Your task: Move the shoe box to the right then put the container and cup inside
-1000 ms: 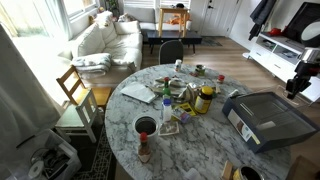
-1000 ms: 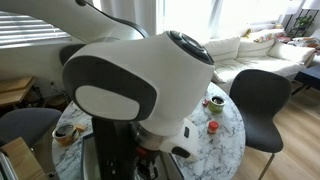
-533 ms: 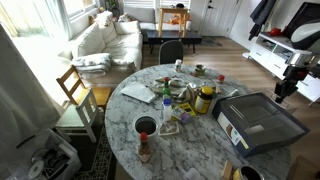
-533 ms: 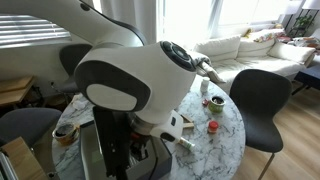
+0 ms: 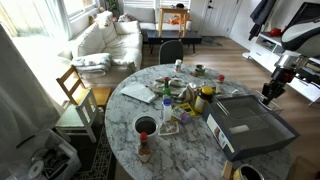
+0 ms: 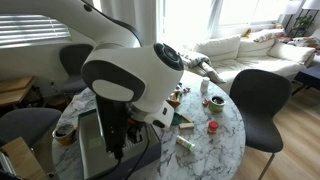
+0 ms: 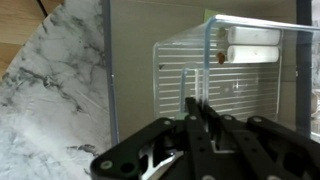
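Note:
The shoe box, big and shallow with a dark inside, lies on the right part of the round marble table. My gripper is down at the box's far right end. In the wrist view the box floor and a clear plastic bin with two white rolls take up the middle and right, with the marble table at the left. The gripper is over them, its fingers pressed together; whether they pinch the box I cannot tell. The cup, dark with a pale rim and a dark inside, stands near the table's front. A yellow-topped container stands left of the box.
Clutter sits mid-table: papers, small jars and a slim red-capped bottle. A wooden chair stands at the left and a dark chair by the table. The arm's body blocks much of an exterior view.
The shoe box has slid left, toward the table's middle, in an exterior view, and the gripper moved with it. The arm has swung in both exterior views. The fingers stayed shut.

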Available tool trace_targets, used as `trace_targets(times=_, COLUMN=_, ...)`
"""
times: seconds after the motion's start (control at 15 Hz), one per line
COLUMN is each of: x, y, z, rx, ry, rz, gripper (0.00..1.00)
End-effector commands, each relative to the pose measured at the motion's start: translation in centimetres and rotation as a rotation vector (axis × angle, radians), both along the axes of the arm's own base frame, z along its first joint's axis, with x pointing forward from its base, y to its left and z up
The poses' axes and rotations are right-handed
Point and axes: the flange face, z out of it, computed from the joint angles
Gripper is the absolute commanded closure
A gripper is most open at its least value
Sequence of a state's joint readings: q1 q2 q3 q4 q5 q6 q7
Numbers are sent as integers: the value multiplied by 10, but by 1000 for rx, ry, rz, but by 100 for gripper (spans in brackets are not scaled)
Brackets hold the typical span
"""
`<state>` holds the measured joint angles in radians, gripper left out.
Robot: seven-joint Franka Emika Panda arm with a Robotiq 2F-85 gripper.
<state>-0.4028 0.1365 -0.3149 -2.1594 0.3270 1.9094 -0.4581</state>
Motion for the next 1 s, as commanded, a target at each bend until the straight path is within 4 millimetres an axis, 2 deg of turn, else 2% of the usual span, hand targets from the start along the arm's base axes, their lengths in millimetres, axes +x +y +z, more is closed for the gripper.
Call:
trace_targets(times=0.0, x=-5, y=7, z=-4, rx=-22, ry=4, rz=-44, gripper=99)
trace_targets(times=0.27, x=-5, y=5, z=-10, rx=-78, ry=-6, rz=-82, gripper=98)
trace_targets(times=0.33, x=-5, y=4, z=-12, rx=-97, ry=-7, rz=-90, gripper=72)
trace_targets(times=0.53, x=-3, y=5, z=-11, rx=-121, ry=-21, rz=-120, gripper=55)
trace_targets(times=0.67, x=-4, y=10, z=8, rx=-101, ry=-48, rz=-127, gripper=40)
trace_targets(times=0.93, x=-6, y=30, z=69, rx=-59, ry=-143, rz=-137, gripper=9)
